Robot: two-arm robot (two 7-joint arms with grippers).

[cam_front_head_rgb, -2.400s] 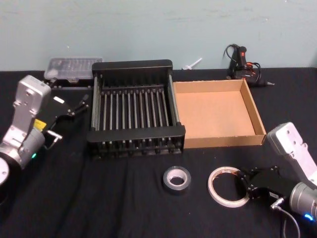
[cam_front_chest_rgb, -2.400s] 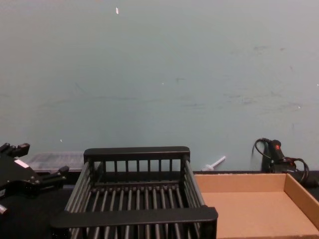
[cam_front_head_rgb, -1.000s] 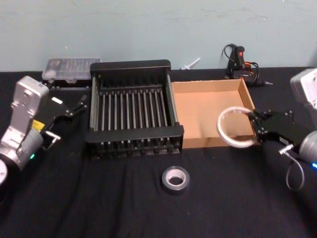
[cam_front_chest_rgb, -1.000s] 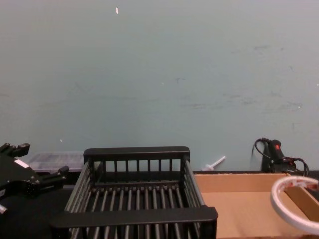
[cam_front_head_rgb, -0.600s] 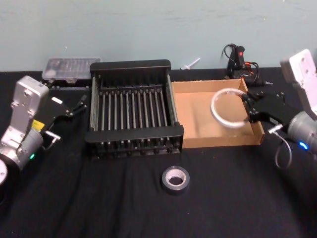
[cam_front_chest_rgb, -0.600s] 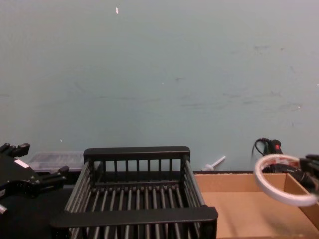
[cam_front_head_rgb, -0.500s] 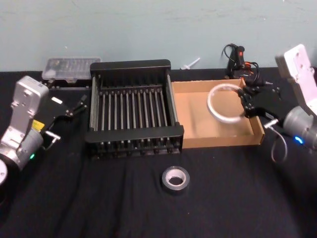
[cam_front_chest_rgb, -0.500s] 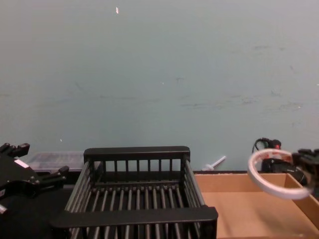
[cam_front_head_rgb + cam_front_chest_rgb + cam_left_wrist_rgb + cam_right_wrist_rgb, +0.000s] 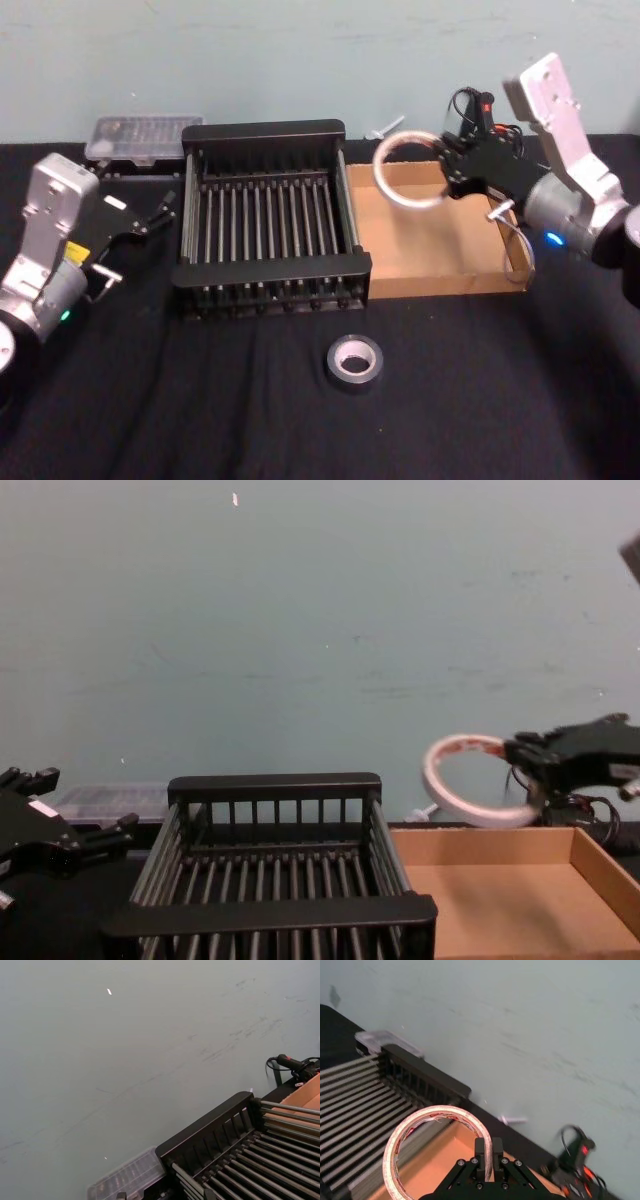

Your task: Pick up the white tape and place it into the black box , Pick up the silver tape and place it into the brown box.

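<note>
My right gripper [image 9: 447, 164] is shut on the white tape [image 9: 377, 170], a thin ring held in the air on its edge. The ring hangs over the far left corner of the brown box [image 9: 436, 235], close to the right wall of the black box [image 9: 268, 279]. In the right wrist view the fingers [image 9: 480, 1149] pinch the white tape [image 9: 437, 1111] at its rim. From the chest, the white tape [image 9: 431, 772] floats above the box walls. The silver tape [image 9: 356, 361] lies flat on the black cloth in front of both boxes. My left gripper [image 9: 150, 213] is parked open left of the black box.
A clear plastic case [image 9: 150, 134] sits behind the black box at the far left. A glue gun with cables [image 9: 486, 118] lies behind the brown box. The green wall closes off the table's far edge.
The right gripper has lifted the white tape off the cloth at the front right and carried it back and leftward over the brown box. The left arm and the silver tape have not moved.
</note>
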